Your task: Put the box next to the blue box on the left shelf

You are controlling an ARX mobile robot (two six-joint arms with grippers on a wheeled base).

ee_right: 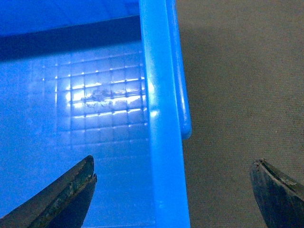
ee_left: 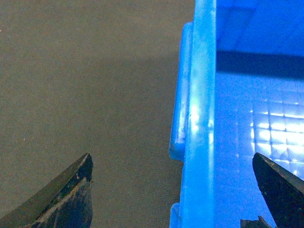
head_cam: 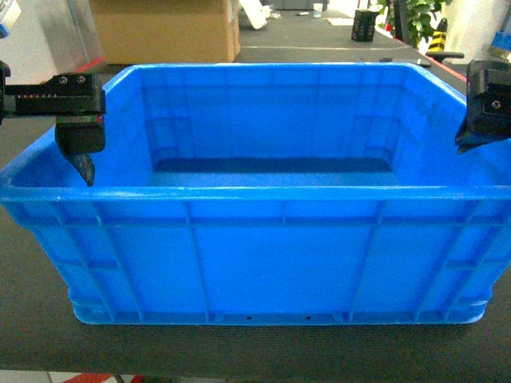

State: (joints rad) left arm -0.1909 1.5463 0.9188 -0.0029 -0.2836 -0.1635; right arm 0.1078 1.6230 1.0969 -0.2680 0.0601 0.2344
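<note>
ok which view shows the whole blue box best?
Head view: the box appears whole, ribbed front wall, rim and empty inside. Left wrist shows only its left rim and gridded floor, the rim between the open left gripper; right wrist only the right rim and gridded floor, straddled by the right gripper.

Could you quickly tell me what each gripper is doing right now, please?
Left gripper: open, straddling the box rim.
Right gripper: open, straddling the opposite rim.

No readable text, label, brand, number or sign shows on anything in any of the three views.
</note>
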